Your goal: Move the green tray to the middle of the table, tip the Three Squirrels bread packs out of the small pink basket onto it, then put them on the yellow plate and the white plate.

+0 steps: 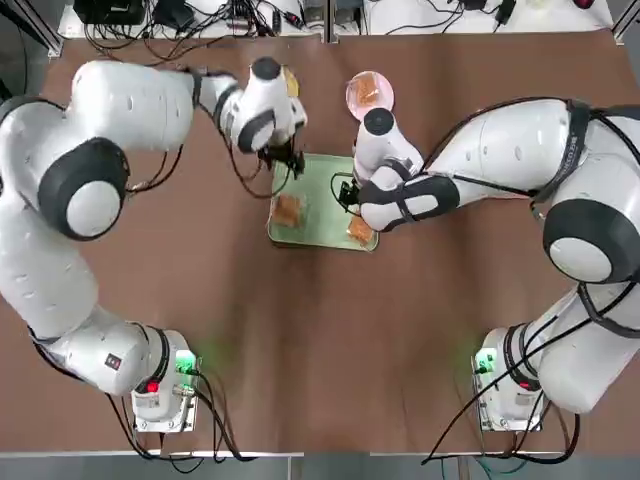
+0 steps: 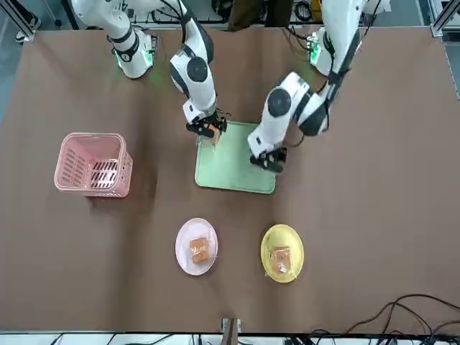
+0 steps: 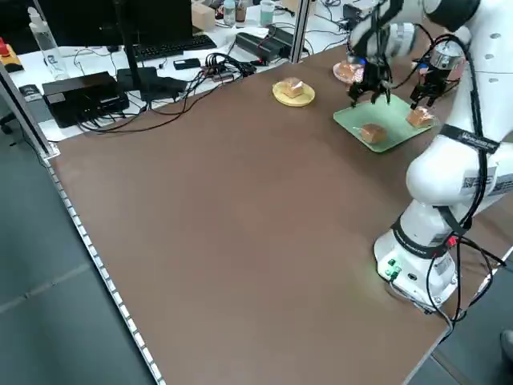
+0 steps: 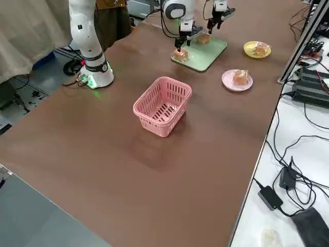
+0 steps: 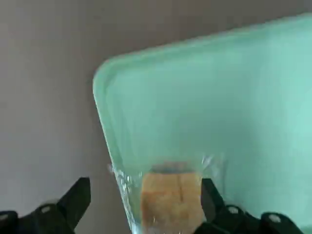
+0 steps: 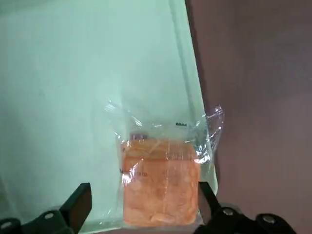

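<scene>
Front view: we see the green tray [image 1: 325, 200] at mid-frame with two bread packs [image 1: 287, 209] left on it; one pack already lies on the white plate [image 2: 195, 246] and one on the yellow plate [image 2: 282, 252], with the pink basket [image 2: 93, 164] empty at left. Left gripper [image 5: 146, 207] and right gripper [image 6: 141, 207] each hover over a pack, fingers spread wide, holding nothing.

You are working in a robotics lab. Two white arms are bolted at one long edge of a wide brown bench [image 3: 240, 208]. Beyond its far edge, a white side desk holds a keyboard [image 3: 164, 48], black electronics boxes [image 3: 80, 96] and tangled cables [image 3: 200, 72], all framed by aluminium posts [image 3: 24, 112].
</scene>
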Tool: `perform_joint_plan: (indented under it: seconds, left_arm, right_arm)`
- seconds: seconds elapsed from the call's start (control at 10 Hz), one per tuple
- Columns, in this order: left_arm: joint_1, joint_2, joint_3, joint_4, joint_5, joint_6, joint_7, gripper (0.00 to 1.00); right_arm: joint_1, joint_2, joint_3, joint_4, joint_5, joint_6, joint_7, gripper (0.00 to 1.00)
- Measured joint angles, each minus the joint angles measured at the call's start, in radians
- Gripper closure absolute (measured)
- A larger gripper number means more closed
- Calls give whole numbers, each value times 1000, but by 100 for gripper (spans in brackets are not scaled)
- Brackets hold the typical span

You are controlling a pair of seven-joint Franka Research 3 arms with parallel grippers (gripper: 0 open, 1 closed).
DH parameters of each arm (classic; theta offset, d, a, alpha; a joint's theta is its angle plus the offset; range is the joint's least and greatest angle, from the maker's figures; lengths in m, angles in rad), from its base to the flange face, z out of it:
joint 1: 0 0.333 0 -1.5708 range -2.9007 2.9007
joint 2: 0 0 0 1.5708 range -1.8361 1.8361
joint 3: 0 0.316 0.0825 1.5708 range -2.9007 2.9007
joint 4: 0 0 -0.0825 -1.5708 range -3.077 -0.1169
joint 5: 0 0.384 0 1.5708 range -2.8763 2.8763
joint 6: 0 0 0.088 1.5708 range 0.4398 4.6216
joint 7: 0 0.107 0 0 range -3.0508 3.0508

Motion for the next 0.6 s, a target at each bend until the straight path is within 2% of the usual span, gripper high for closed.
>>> perform_joint_plan:
  seconds: [0.1, 0.3, 0.6]
  left_arm:
    - [0, -20, -2, -65, 0, 40, 0, 0]
    - [0, -34, -19, -131, 0, 100, -1, 0]
    - [0, -47, -47, -142, 0, 115, -18, 0]
  right_arm:
    - [0, 1, -1, -8, 0, 0, 0, 4]
    - [0, 3, -2, -27, 0, 43, 0, 4]
    - [0, 47, -2, -71, 0, 161, 0, 4]
